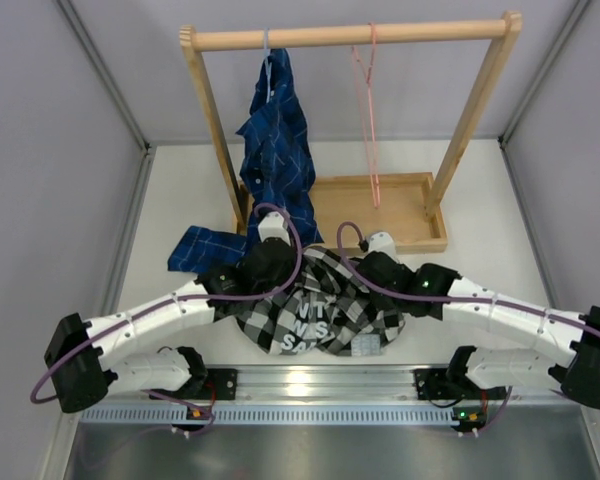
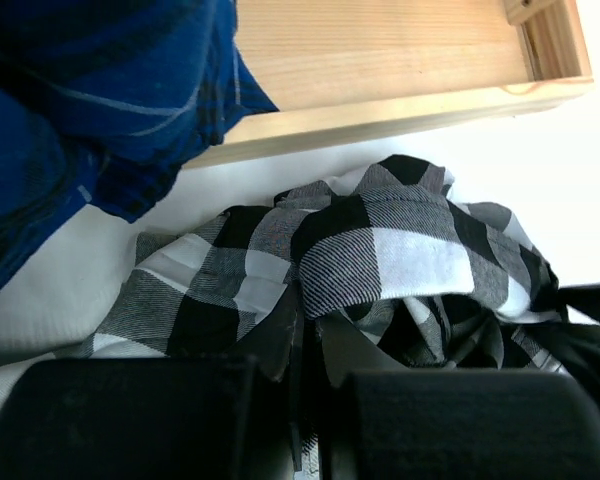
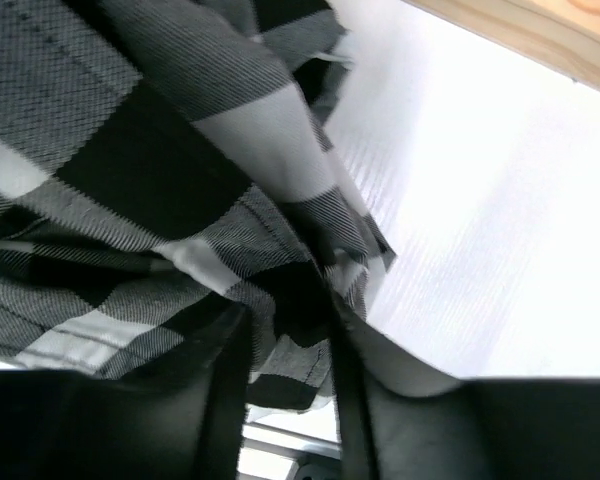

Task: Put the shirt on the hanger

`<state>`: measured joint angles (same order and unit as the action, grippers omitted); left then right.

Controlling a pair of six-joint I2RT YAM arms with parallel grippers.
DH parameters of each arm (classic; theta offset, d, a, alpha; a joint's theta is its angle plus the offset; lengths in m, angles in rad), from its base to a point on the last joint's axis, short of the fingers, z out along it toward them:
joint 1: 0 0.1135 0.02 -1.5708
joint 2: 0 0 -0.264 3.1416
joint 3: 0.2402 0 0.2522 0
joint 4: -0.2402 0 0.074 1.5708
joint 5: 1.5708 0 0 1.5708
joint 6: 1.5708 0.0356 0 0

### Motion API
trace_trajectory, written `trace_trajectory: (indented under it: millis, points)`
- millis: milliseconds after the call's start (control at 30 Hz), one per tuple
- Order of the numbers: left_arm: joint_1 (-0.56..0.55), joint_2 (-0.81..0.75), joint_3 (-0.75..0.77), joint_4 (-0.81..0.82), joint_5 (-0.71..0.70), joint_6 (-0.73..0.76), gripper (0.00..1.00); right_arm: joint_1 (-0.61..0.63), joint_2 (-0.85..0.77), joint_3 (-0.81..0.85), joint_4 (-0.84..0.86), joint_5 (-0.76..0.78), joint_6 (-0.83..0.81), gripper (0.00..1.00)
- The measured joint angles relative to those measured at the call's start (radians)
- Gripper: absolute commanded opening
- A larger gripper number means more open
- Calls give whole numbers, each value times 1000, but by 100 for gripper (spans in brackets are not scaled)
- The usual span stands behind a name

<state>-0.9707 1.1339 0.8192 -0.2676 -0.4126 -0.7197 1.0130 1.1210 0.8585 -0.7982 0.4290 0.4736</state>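
The black-and-white checked shirt [image 1: 315, 318] with white lettering lies bunched on the table's near middle, between my two grippers. My left gripper [image 1: 272, 270] is at its left upper edge and is shut on a fold of the shirt [image 2: 380, 250], with cloth pinched between the fingers [image 2: 315, 335]. My right gripper [image 1: 380, 268] is at its right upper edge and is closing on another fold [image 3: 180, 150], with cloth between its jaws [image 3: 290, 320]. The pink wire hanger [image 1: 368, 120] hangs empty by its hook from the wooden rail, right of centre.
A wooden clothes rack [image 1: 350, 38] stands at the back on a shallow wooden tray base [image 1: 410, 215]. A dark blue plaid shirt [image 1: 278, 140] hangs from the rail's left part and trails onto the table [image 1: 205, 248]. It also shows in the left wrist view [image 2: 90, 110]. Grey walls enclose both sides.
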Motion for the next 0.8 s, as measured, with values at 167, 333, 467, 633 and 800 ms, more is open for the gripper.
trace_trajectory:
  millis: [167,333,467,633,800]
  points:
    - [13,10,0,-4,11,-16,0,23,45,0,-12,80,47,10]
    - [13,22,0,-6,31,-17,0,45,60,26,-36,113,53,2]
    - [13,22,0,-6,60,-12,0,46,11,142,-69,116,30,0]
    - [13,-6,0,14,150,16,0,46,-167,314,-58,81,-28,0]
    - [13,-92,-33,95,218,55,32,1,-309,299,-58,57,-35,0]
